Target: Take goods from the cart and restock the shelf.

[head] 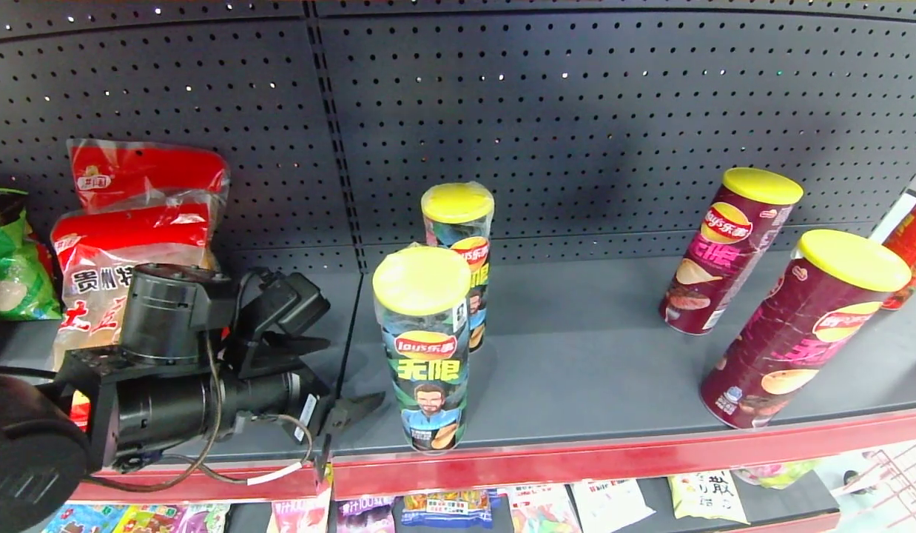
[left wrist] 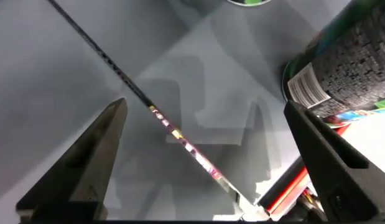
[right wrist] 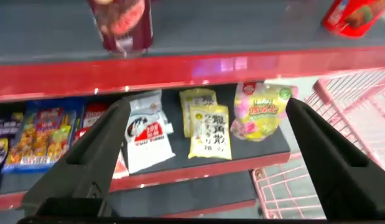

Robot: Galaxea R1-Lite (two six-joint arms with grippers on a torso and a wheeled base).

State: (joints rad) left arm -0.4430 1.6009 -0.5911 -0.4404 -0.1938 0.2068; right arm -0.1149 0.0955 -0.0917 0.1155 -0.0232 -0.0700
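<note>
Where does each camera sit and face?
Head: high, facing down at the shelf; left gripper shows near the green can.
Left wrist: looks down onto the shelf between its open fingers; shares the green can with head.
Right wrist: faces the shelf front and lower bags; right gripper open; shares the maroon can with head.

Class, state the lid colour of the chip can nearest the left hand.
Yellow lid, clearest in head view.

A dark grey perforated metal back panel (head: 576, 111) rises behind a grey metal shelf board (head: 576, 355) edged by a glossy red front strip (head: 613, 453).
</note>
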